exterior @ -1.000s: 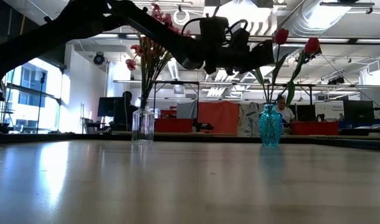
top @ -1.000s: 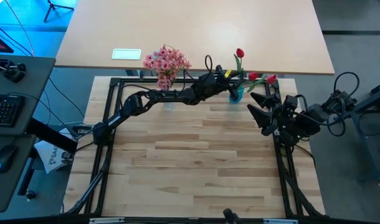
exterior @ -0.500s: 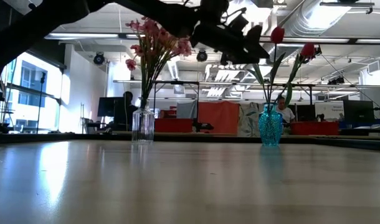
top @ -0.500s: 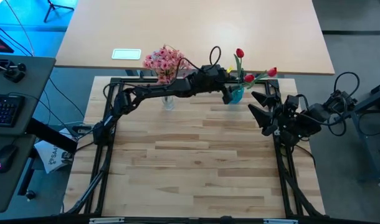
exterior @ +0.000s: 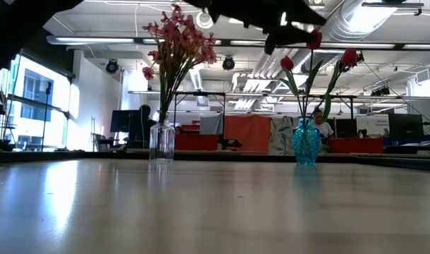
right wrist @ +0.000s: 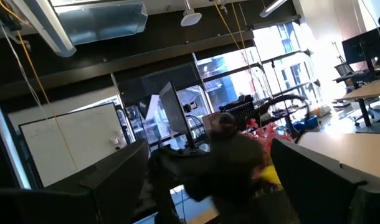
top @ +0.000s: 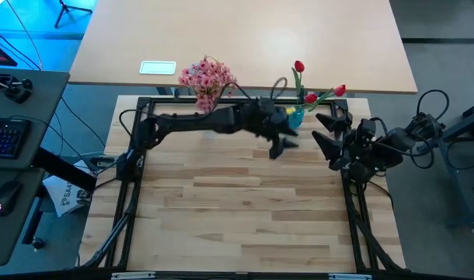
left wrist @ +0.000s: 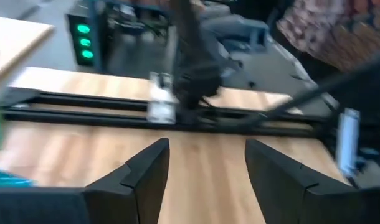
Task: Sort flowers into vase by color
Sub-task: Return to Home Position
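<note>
A spray of pink flowers (top: 207,75) stands with its stems in a clear glass vase (exterior: 162,142) at the far left. Three red blooms (exterior: 315,39) (exterior: 287,63) (exterior: 351,56) stand on green stems in a blue vase (exterior: 305,144) at the far right. My left gripper (top: 280,146) hovers open just on the near side of the blue vase (top: 296,117), above the table. Nothing lies between its fingers (left wrist: 146,177). My right gripper (top: 319,131) waits open at the table's right edge, raised, beside the blue vase.
A black frame rail (top: 144,101) runs around the wooden table top. The near half of the boards (top: 245,210) is free. Beyond the far rail stands a tan table (top: 245,35) with a white card (top: 158,68).
My left gripper has drawn back from over the blue vase toward the table's near edge, tipping from pointing steeply down to nearly level. In the low view it still partly covers a red bloom, but the lowest one now shows.
</note>
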